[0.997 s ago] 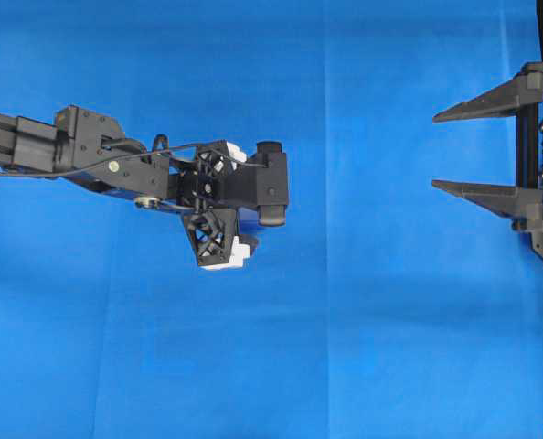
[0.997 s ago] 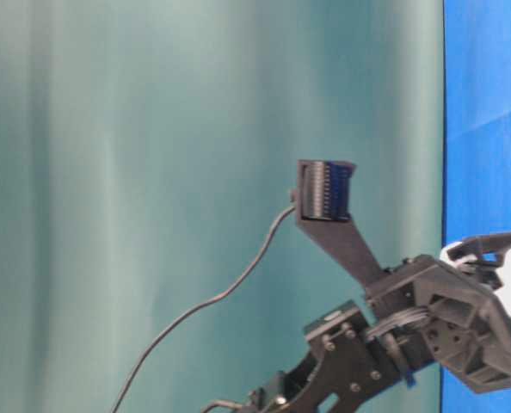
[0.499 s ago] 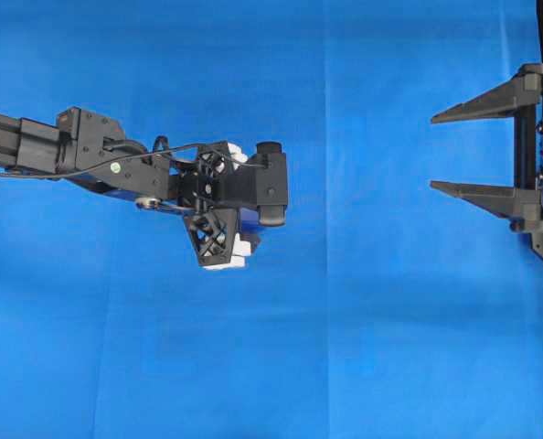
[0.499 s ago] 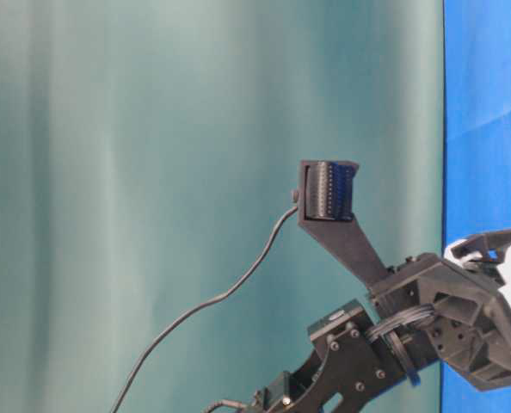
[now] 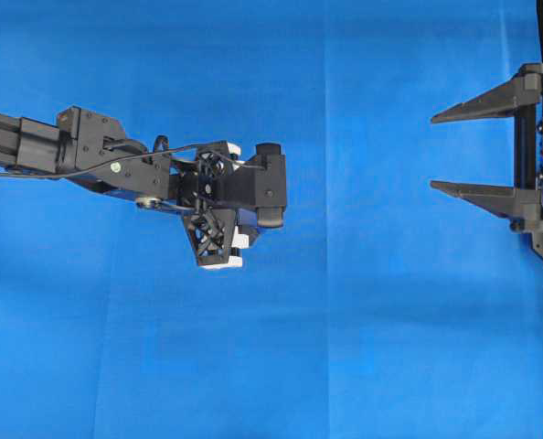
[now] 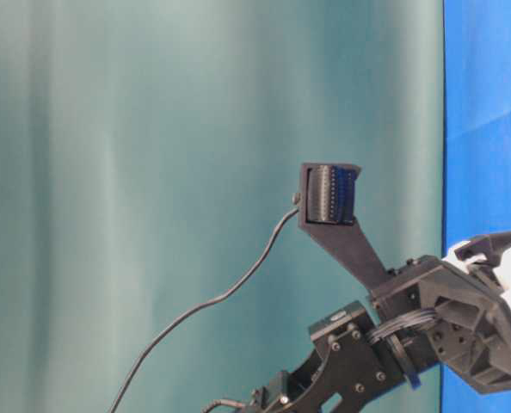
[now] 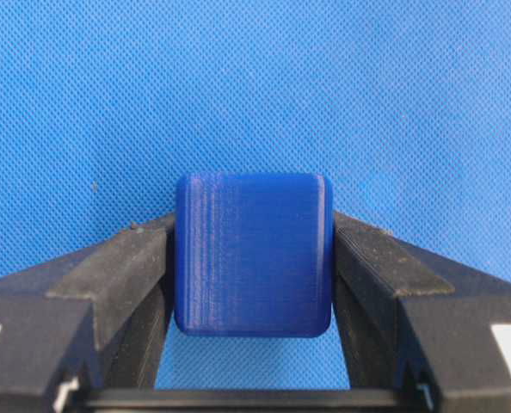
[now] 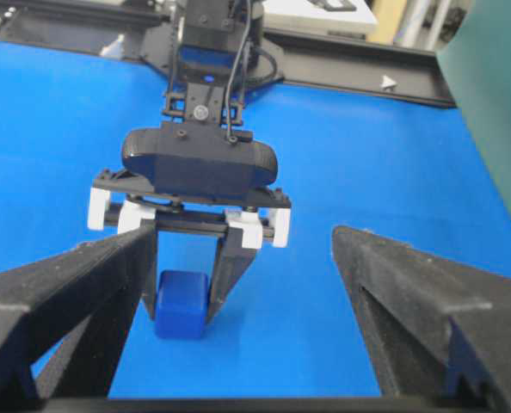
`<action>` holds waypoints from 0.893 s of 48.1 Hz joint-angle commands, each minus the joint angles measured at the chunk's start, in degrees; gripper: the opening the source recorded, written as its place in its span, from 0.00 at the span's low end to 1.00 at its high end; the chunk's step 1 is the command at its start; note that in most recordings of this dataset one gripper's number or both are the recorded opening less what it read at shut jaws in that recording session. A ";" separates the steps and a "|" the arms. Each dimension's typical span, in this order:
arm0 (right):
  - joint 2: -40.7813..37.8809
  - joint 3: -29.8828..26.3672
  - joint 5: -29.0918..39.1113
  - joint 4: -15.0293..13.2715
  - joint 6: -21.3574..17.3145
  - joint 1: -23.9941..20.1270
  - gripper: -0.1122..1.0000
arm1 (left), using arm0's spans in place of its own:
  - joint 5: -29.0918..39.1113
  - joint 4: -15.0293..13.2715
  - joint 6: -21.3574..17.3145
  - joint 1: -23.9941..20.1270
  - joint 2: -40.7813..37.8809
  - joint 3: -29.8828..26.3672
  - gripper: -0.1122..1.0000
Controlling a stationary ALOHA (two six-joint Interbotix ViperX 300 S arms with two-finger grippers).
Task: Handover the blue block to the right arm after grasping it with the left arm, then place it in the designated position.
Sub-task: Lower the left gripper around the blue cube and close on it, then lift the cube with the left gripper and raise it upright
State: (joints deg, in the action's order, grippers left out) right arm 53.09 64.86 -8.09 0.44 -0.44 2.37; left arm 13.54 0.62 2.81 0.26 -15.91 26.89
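Since the earlier frame the left gripper (image 7: 254, 284) has narrowed onto the blue block (image 7: 253, 253) on the blue cloth (image 5: 363, 347); both fingers appear to touch its sides. Grasp step; next a lift toward the right gripper (image 5: 445, 151), which waits spread wide, well apart.

The small dark-blue rounded cube (image 7: 253, 254) sits on the cloth-covered counter (image 5: 363, 347) between the two fingers of the white-bracketed left tool (image 8: 185, 275), touching both. The black right tool (image 5: 436, 151) stands well apart at the overhead view's right edge, facing the left tool.
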 commanded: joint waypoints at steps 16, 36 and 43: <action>-0.18 -1.41 -0.44 -0.09 0.09 0.00 0.96 | 6.15 0.09 -0.09 0.00 6.59 -2.64 0.52; -0.26 -1.49 -0.18 0.18 0.00 0.00 0.96 | 19.07 0.62 -0.44 0.00 16.08 -8.70 0.52; -0.26 -1.49 -0.18 0.26 0.00 0.00 0.96 | 24.26 0.62 -0.44 -0.09 17.67 -11.34 0.52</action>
State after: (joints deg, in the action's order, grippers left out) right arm 53.00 64.86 -8.00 0.44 -0.44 2.37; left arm 35.68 1.05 2.46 0.26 -0.79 18.11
